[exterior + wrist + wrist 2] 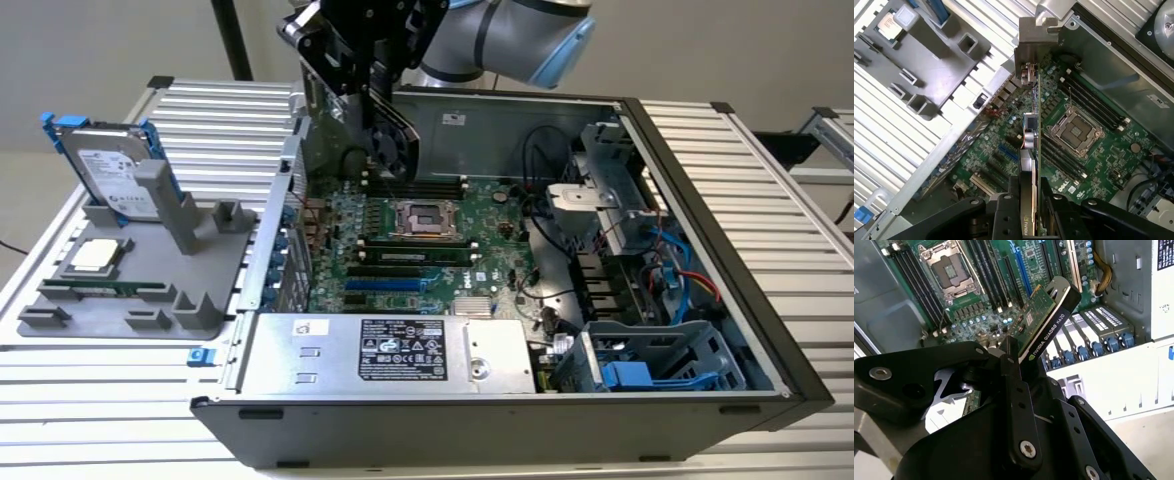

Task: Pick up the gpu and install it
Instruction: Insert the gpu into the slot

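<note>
Exterior view: matte black gripper (378, 80) clamps the thin gpu (395, 140) on edge above the green motherboard (400, 270). First wrist view shows its silver bracket (1029, 45); second wrist view its black shroud (1054, 315).

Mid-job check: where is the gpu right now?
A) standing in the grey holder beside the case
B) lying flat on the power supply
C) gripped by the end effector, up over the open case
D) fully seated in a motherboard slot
C: in the first wrist view the end effector is clamped on the gpu, which hangs edge-on above the motherboard, short of any slot.
</note>
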Robot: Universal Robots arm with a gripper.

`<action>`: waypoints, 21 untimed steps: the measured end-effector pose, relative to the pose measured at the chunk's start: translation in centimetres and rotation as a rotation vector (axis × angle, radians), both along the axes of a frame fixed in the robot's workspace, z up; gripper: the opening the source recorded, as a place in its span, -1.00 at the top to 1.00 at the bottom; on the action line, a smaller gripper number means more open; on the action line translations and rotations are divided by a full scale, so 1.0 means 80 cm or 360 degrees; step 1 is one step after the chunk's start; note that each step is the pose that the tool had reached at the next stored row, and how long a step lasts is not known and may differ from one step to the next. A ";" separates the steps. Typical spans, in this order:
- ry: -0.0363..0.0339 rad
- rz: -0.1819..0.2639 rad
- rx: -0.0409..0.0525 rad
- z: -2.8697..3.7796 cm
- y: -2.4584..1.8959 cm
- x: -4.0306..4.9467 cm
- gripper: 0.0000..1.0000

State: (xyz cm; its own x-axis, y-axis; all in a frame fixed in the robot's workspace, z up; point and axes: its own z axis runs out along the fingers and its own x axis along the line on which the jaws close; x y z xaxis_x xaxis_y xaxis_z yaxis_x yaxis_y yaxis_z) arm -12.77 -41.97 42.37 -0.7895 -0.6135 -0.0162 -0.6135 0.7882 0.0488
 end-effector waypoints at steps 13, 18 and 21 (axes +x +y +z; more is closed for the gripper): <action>0.0000 0.0006 0.0000 0.0000 0.0000 0.004 1.00; 0.0000 0.0046 0.0000 0.0000 0.0000 0.009 1.00; 0.0000 0.0088 0.0000 0.0000 0.0000 0.011 1.00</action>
